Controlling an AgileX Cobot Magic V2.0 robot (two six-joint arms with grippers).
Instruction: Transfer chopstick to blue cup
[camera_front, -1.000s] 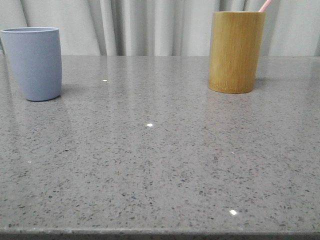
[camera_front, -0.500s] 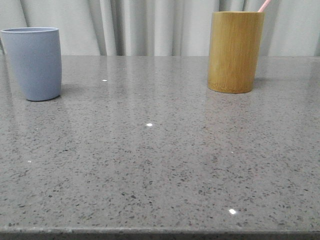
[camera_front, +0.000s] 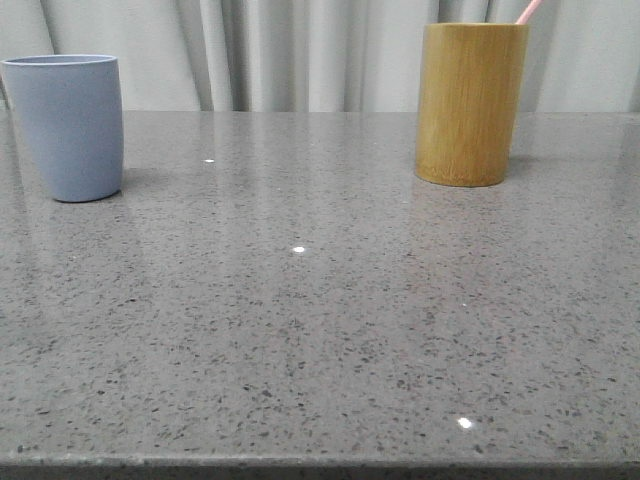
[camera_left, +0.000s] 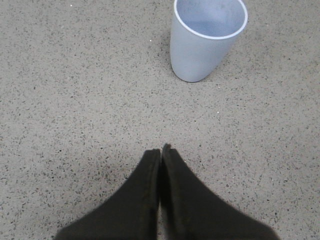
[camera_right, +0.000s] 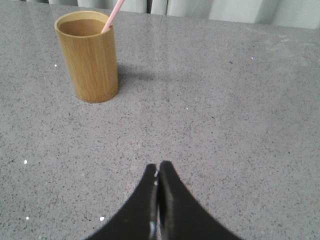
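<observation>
Currently, both arms are hovering above the table (camera_front: 320, 330), neither showing in the front view. The left gripper (camera_left: 161, 149), fingers pressed together, is pointing toward the empty blue cup (camera_left: 206, 42). The right gripper (camera_right: 158, 166), likewise closed, is facing the holder (camera_right: 90, 56), where apparently one chopstick (camera_right: 112, 15) is leaning.

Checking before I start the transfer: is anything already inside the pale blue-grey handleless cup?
No, the left wrist view looks down into the pale blue-grey handleless cup and shows only its bare inner floor.
</observation>
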